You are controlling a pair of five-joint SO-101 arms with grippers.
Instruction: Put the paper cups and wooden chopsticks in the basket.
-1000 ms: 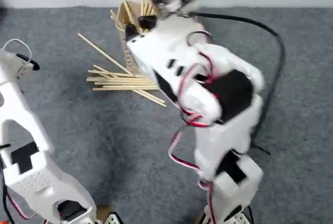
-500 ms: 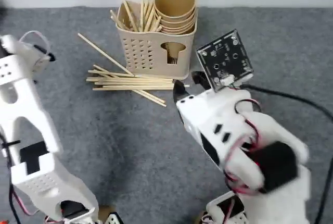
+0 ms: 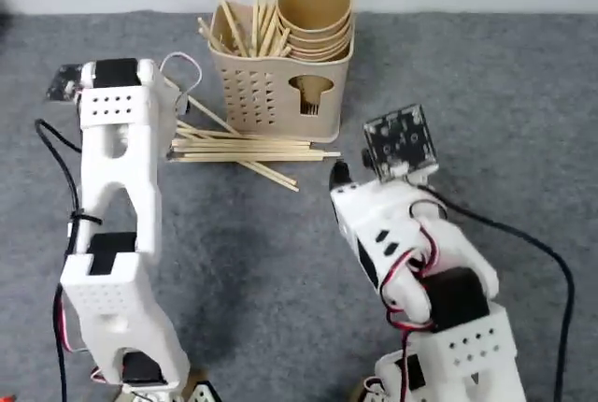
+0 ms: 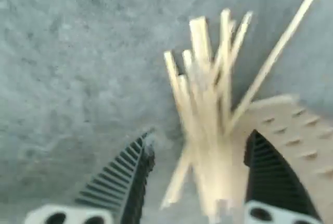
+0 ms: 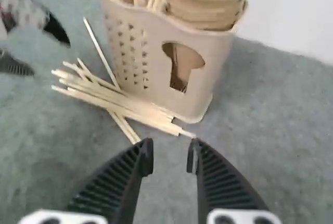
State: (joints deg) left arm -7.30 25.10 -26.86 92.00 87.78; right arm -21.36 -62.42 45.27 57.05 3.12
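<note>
Basket from above: a beige plastic basket, punched with small holes and a keyhole cut-out, is seen at the far middle of the grey, felt-like table.
Cups from above: a nested stack of tan paper cups is already seated in the basket's right half.
Sticks from above: some standing chopsticks are propped in the left half, and the loose chopsticks are lying flat on the table just in front of the basket.
Arms from above: the left arm is stretched to the bundle's left end, and the right arm is placed near its right end.
Left wrist gripper: the left gripper is spread wide, with a ribbed black jaw on either side of the pale stick ends. Nothing is pinched yet.
Left wrist surroundings: the basket wall is found just beside one jaw.
Step in hand: gathering of the bundle is judged to be next. The jaws should be lowered to the table and closed squarely across the sticks. The sticks are thin, smooth and round, so some may be rolled out or fanned apart. The nearby wall should be avoided.
Right wrist gripper: the right gripper is only narrowly parted and holds nothing. It is held above the table, short of the bundle's tips.
Right wrist materials: the sticks are seen as slender, straight, light wood, and the cups as thin paper with rolled rims.
</note>
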